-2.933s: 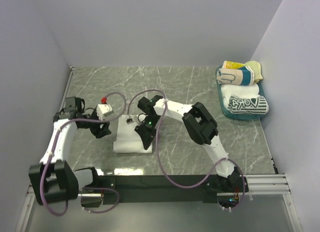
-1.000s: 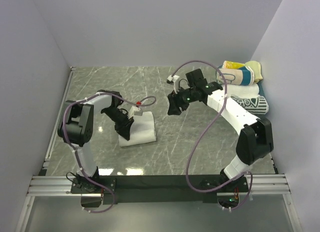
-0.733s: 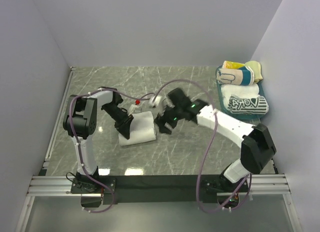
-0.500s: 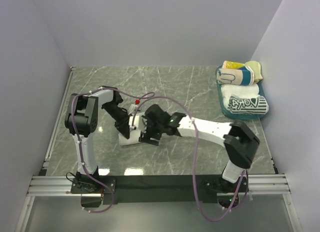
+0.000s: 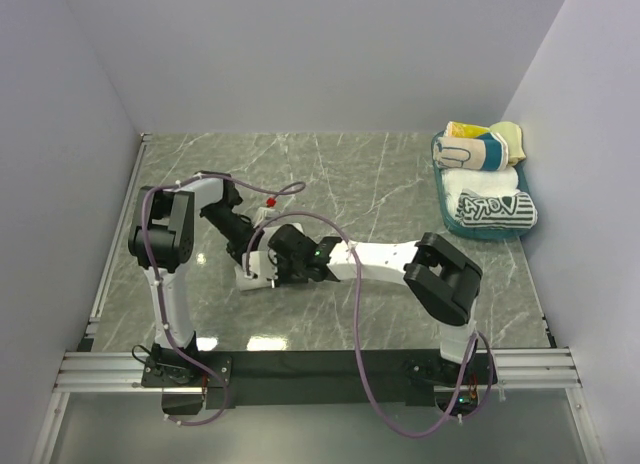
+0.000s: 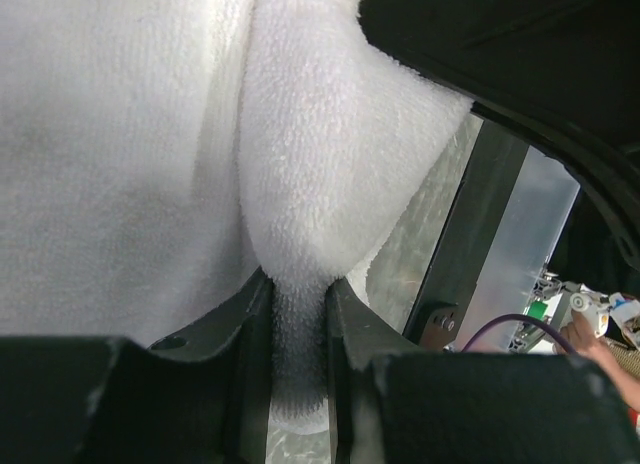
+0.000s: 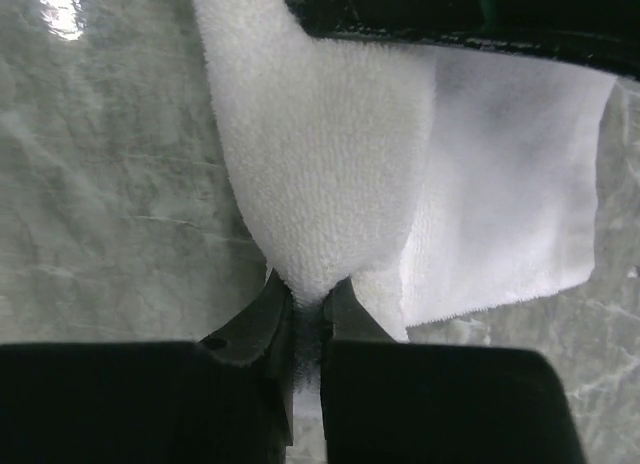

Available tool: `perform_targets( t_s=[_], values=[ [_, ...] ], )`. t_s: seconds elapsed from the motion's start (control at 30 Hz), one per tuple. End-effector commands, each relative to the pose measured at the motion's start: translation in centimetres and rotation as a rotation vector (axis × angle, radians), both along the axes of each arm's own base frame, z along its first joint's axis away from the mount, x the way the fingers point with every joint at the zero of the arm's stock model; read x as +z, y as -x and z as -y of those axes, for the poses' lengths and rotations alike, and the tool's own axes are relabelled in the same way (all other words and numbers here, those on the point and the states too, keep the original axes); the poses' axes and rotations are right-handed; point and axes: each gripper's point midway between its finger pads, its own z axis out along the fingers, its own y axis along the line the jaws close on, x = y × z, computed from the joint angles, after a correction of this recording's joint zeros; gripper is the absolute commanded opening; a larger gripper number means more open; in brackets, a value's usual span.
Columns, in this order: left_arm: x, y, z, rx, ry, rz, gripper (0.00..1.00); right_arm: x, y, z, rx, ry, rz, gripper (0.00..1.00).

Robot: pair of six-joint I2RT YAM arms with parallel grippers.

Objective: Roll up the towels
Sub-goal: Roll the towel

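The large white towel [image 5: 260, 281] lies folded on the marble table, left of centre, mostly hidden under both grippers. My left gripper [image 5: 247, 252] is at its far left edge and is shut on a fold of the towel [image 6: 120, 134], pinched between the fingers [image 6: 297, 354]. My right gripper [image 5: 276, 268] reaches in from the right and is shut on another fold of the same towel [image 7: 320, 134], pinched tight [image 7: 310, 319]. Small rolled towels, a striped one [image 5: 478, 150] and a white one with dark print [image 5: 492, 208], lie at the back right.
The rolled towels sit in a teal tray [image 5: 441, 196] against the right wall. White walls close in the table on the left, back and right. The arms' mounting rail [image 5: 320, 369] runs along the near edge. Cables loop over both arms.
My right arm has come back to the white towel and shut on a fold. My left gripper has moved down to the towel's left edge.
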Motion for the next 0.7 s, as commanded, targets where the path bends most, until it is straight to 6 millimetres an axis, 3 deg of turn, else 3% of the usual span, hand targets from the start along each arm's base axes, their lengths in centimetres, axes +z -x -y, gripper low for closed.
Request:
perform_targets(
  t_s=[0.0,0.07,0.2,0.27,0.4,0.5,0.53,0.63,0.67],
  values=[
    [-3.0,-4.5,-3.1,-0.039,-0.095,0.229,0.22,-3.2,3.0,1.8,0.01,0.075,-0.223,0.0],
    [-2.1,-4.9,-3.2,-0.021,-0.077,0.235,0.27,-3.5,3.7,2.7,-0.02,0.118,-0.327,0.0],
    [0.5,-7.7,-4.6,0.073,-0.046,0.303,0.44,-3.2,5.9,2.8,-0.036,0.126,-0.559,0.0],
    [2.1,-8.6,-4.9,0.117,-0.016,0.331,0.48,-3.2,6.2,3.0,-0.068,0.135,-0.63,0.0],
    [5.8,-11.0,-7.5,0.241,0.036,0.405,0.56,-3.2,5.6,3.5,-0.134,0.138,-0.772,0.0],
    [7.7,-10.7,-9.1,0.279,0.058,0.434,0.59,-4.1,5.3,3.5,-0.183,0.169,-0.892,0.0],
    [8.1,-10.5,-9.4,0.276,0.061,0.457,0.6,-3.3,4.6,3.2,-0.2,0.149,-0.94,0.0],
    [9.3,-8.8,-10.0,0.258,0.035,0.556,0.62,-3.5,3.6,3.0,-0.247,0.135,-1.04,0.0],
    [10.8,-8.3,-10.0,0.236,0.031,0.641,0.64,-3.4,3.6,2.8,-0.249,0.128,-1.073,0.0]
  ],
)
